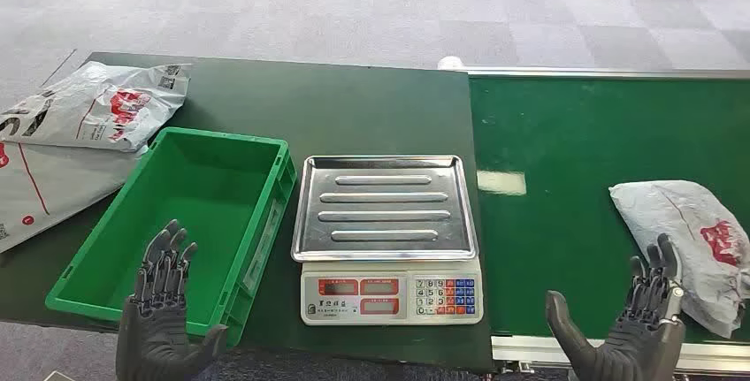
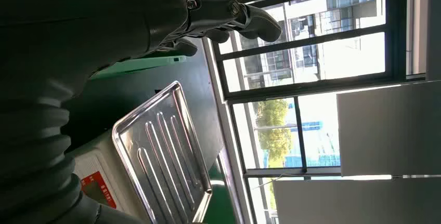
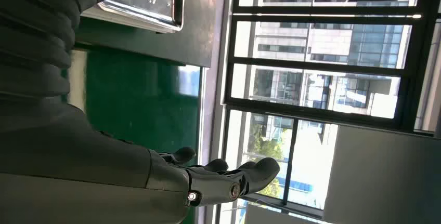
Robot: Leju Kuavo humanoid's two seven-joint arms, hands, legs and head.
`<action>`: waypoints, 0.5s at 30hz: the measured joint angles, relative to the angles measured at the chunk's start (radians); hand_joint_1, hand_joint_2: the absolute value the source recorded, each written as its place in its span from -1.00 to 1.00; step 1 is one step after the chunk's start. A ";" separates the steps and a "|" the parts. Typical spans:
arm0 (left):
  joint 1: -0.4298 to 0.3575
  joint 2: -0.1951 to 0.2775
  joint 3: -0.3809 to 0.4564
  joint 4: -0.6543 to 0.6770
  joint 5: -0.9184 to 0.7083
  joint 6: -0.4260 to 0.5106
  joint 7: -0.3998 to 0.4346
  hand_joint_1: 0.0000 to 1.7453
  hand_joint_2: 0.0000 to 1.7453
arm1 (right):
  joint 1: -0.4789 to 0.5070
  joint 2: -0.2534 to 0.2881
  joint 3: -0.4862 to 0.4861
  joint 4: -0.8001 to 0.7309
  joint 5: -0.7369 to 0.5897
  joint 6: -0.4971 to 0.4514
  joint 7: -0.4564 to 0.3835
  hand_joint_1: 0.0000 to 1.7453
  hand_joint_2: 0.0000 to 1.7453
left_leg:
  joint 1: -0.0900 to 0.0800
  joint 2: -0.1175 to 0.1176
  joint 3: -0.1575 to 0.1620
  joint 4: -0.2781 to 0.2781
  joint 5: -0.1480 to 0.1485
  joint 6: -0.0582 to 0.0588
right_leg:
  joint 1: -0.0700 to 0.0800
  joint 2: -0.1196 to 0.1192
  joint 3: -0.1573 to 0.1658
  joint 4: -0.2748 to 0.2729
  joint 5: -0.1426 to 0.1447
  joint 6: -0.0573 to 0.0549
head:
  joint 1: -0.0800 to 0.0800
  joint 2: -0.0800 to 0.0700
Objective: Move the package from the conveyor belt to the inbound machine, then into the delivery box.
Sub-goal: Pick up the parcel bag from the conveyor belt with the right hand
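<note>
Two open hands rise at the near edge, holding nothing. Conveyor belt (image 1: 601, 142) carries the grey package (image 1: 690, 240) beside the right hand (image 1: 637, 328); green box (image 1: 190, 222), scale (image 1: 386, 240); left hand (image 1: 164, 310) before the box.

The table is viewed from above, facing 12 o'clock; windows are faced closely by both wrist views; the scale (image 1: 386, 222) tray (image 2: 161, 156) is shared

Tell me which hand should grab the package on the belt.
Right. The right hand is open, right beside the grey package on the green conveyor belt. The left hand hovers over the green crate, across the scale.
</note>
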 joint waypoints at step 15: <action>-0.011 0.000 0.000 0.013 0.008 -0.006 0.006 -1.00 1.00 | 0.007 0.007 -0.012 -0.002 0.012 -0.029 0.000 -1.00 1.00 | 0.000 0.000 0.000 0.000 0.000 0.000 | 0.000 0.000 0.000 0.000 0.000 0.000 | 0.000 0.000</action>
